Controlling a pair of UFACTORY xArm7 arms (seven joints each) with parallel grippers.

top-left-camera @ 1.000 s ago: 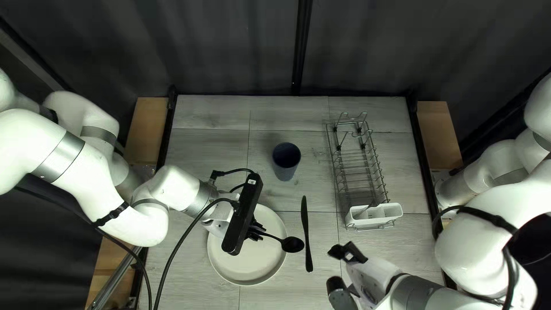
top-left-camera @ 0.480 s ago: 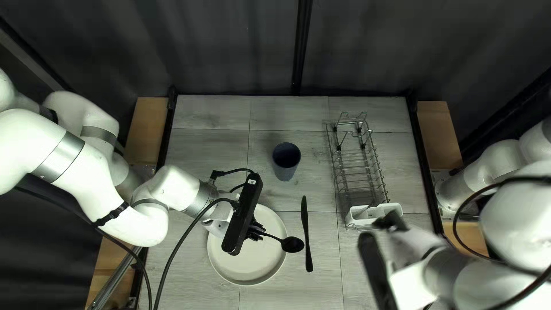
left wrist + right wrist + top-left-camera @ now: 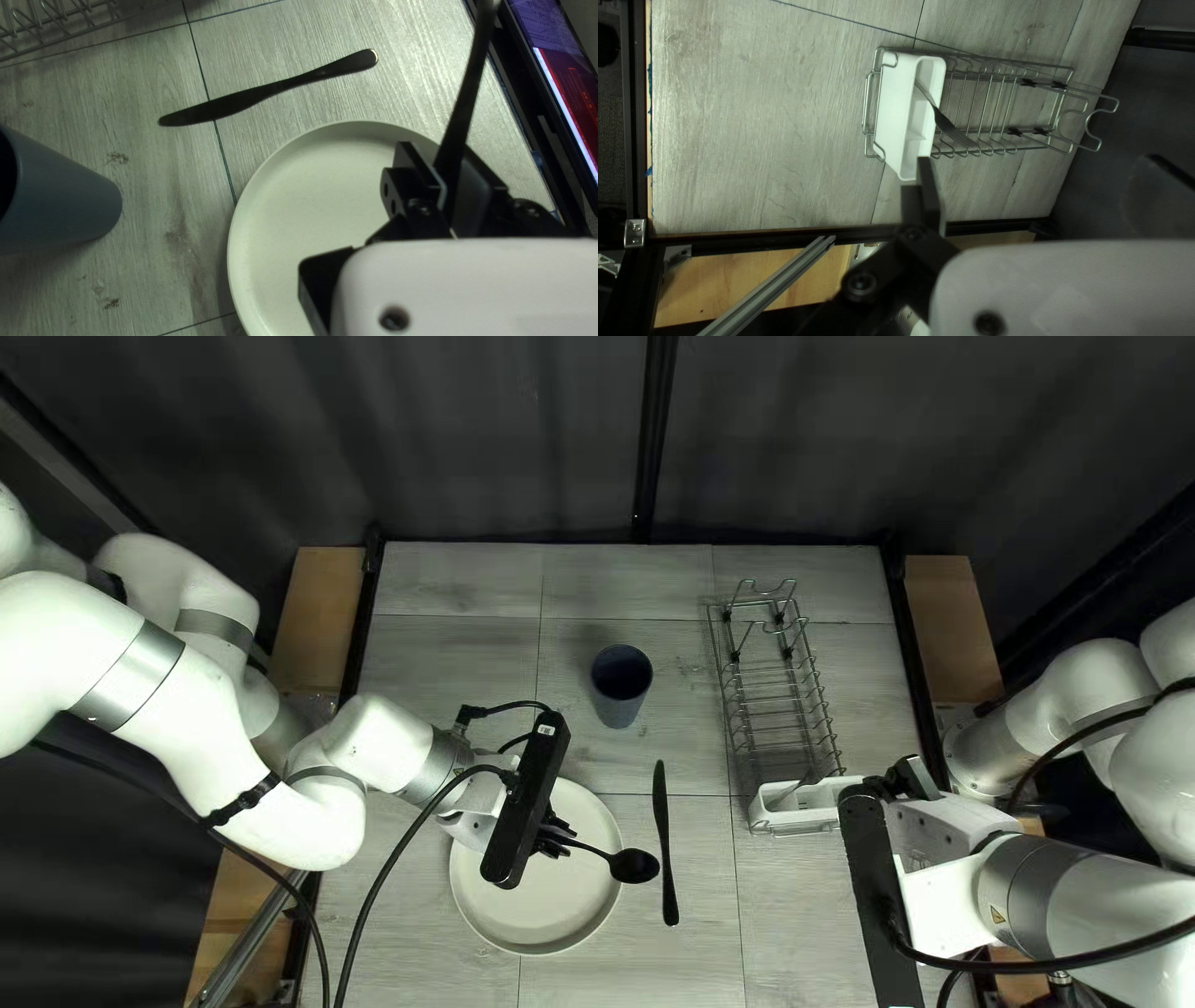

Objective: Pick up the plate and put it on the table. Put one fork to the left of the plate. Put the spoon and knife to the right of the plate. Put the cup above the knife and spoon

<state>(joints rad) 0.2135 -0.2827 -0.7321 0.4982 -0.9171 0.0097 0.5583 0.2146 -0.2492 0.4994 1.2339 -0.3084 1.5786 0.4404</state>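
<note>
The spoon [image 3: 634, 866] is pinched by its handle in the left hand [image 3: 443, 158], with both fingers against it, above the plate [image 3: 535, 909]; its bowl is beyond the rim, beside the knife [image 3: 665, 840]. Placement at the plate's right is judged to be the step in hand. The main hazard is the narrow strip between plate and knife: if the spoon is released without being shifted and turned, its handle may be left across the rim, or the knife may be struck by the bowl. As the spoon is held away from its heavy end, it could be swivelled between the fingers by light contact. The plate could also be nudged if the hand is lowered over it. The cup [image 3: 620, 697] is upright on the worktop [image 3: 647, 971], beyond the plate and knife; being tall and tapered, it could be tipped by a low sweep of the left arm [image 3: 405, 753] or its cable [image 3: 411, 846]. Farther out, the fork [image 3: 949, 126] is leaning in the white holder [image 3: 896, 118], tines over the rack [image 3: 1028, 83]. The right hand [image 3: 1037, 158] is spread and holds nothing. If the fork is drawn sideways, its tines may be snagged on the wires and the holder dragged. The arms could be brought into collision if the fork is carried leftward before the left arm is cleared.
</note>
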